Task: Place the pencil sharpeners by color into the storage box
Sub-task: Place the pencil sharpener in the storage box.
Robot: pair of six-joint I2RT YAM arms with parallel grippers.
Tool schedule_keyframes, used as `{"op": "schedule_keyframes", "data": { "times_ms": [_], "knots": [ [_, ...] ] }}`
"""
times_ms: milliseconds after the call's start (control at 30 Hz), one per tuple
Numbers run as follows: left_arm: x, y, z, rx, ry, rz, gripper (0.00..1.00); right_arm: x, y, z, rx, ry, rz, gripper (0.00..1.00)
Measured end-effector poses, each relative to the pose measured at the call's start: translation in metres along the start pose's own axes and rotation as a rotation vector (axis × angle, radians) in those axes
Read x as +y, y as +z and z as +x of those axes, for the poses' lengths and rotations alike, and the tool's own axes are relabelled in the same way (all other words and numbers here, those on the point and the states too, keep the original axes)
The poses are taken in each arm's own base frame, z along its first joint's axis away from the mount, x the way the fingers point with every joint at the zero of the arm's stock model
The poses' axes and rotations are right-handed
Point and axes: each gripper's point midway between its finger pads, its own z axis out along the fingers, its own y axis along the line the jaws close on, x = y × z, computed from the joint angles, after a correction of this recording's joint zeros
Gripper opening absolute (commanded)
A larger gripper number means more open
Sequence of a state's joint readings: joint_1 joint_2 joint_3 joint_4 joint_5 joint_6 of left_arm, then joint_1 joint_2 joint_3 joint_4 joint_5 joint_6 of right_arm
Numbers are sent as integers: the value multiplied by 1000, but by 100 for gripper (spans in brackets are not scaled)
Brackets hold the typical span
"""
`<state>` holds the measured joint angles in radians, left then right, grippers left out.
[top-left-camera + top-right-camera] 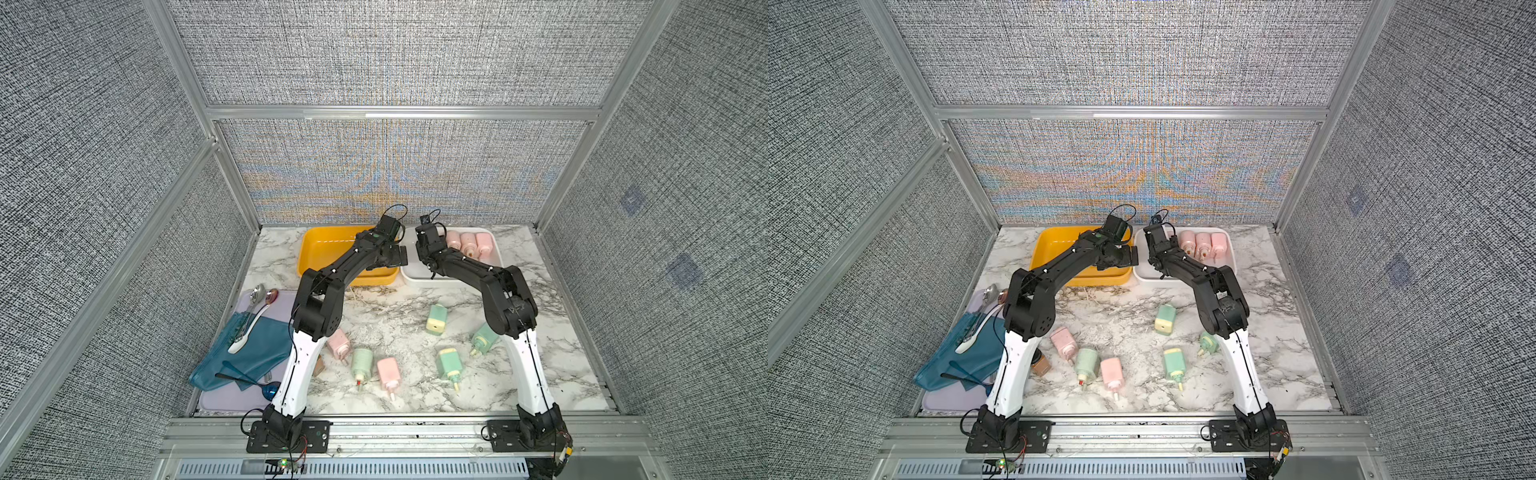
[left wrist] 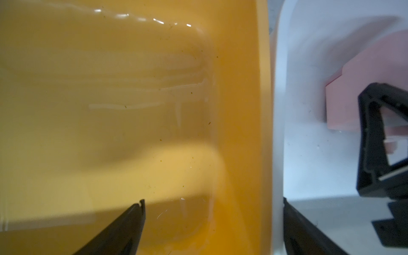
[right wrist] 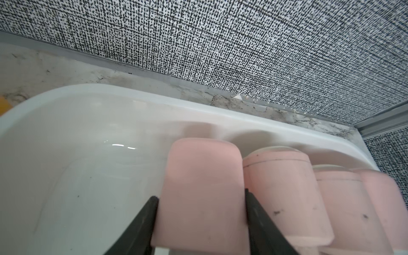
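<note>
My right gripper (image 3: 201,193) is letting go of a pink pencil sharpener (image 3: 198,167), low inside the white storage box (image 3: 132,92) beside three other pink ones (image 3: 284,187). In both top views that gripper (image 1: 428,239) hides this one, next to the pink row (image 1: 468,243). My left gripper (image 2: 213,199) hangs open and empty over the right end of the yellow storage box (image 2: 262,110), also seen as left gripper (image 1: 402,255). Loose on the marble lie two pink sharpeners (image 1: 337,343) (image 1: 388,373) and several mint green ones (image 1: 436,318) (image 1: 360,363) (image 1: 449,363) (image 1: 484,338).
A lavender tray (image 1: 216,399) at the front left carries a blue cloth (image 1: 253,349) and spoons (image 1: 249,328). A small brown jar (image 1: 1040,363) stands by the left arm's base. The two boxes touch at the back wall; cell walls close in on three sides.
</note>
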<state>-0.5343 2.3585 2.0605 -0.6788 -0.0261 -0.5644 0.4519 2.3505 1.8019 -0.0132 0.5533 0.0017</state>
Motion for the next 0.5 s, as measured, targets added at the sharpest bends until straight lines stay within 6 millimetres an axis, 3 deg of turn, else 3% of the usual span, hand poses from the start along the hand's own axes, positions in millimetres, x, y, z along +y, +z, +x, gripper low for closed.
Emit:
{"op": "schedule_keyframes", "data": {
  "times_ms": [233, 500],
  "knots": [
    [0, 0, 0, 2, 0, -1, 99, -2, 0, 7, 28, -21, 5, 69],
    [1, -1, 1, 6, 0, -4, 99, -4, -2, 7, 41, -45, 18, 71]
  ]
}}
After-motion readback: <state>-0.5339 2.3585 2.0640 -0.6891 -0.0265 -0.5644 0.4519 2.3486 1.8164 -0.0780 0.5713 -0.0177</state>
